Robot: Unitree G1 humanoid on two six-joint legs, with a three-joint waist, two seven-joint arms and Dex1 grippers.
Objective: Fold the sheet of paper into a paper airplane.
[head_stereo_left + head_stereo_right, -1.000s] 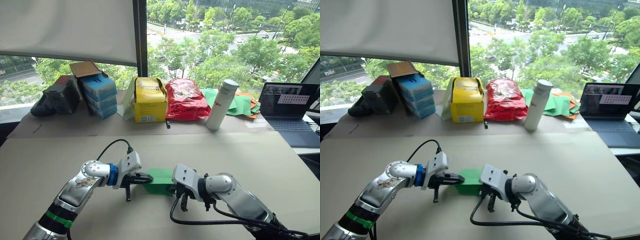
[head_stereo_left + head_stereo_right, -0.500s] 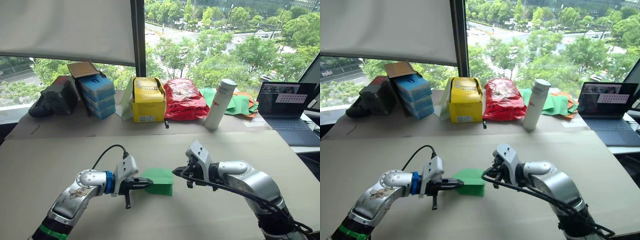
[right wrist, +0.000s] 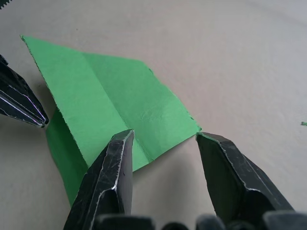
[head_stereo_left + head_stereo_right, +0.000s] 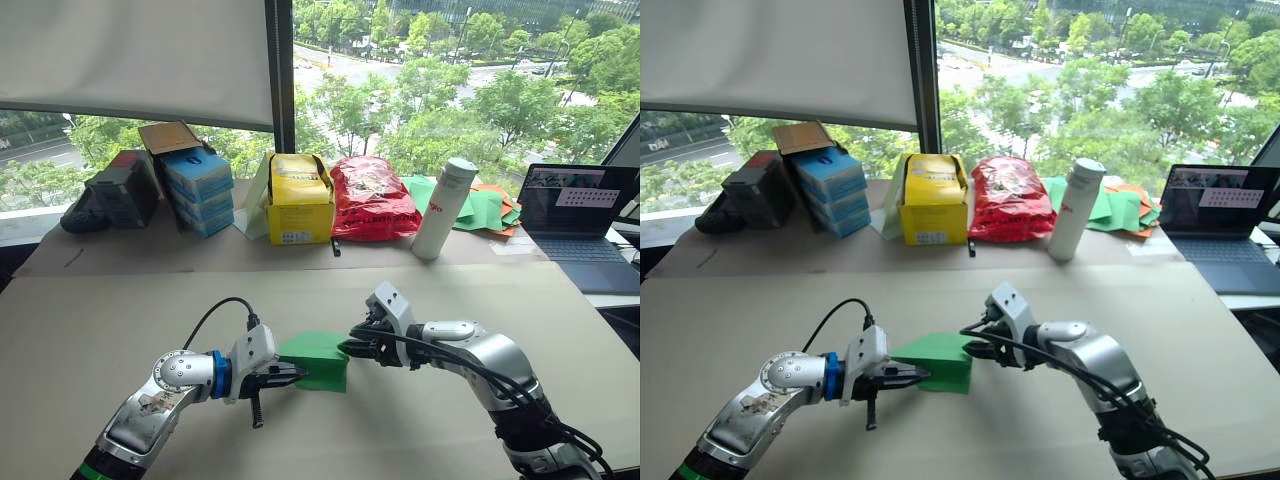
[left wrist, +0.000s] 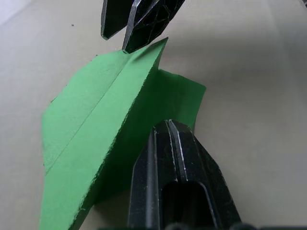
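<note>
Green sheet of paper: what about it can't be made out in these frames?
- Head views: the left gripper covers the sheet of paper's near-left corner.
- Left wrist view: the sheet's underside faces the table.
- Right wrist view: the sheet's lower flap lies behind one black finger.

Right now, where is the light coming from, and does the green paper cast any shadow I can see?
Eye views: daylight comes through the window behind the table. Left wrist view: a soft shadow lies on the table beside the sheet of paper, under its raised fold. Right wrist view: the right gripper hangs open over the paper's corner, a dim shadow beneath.
</note>
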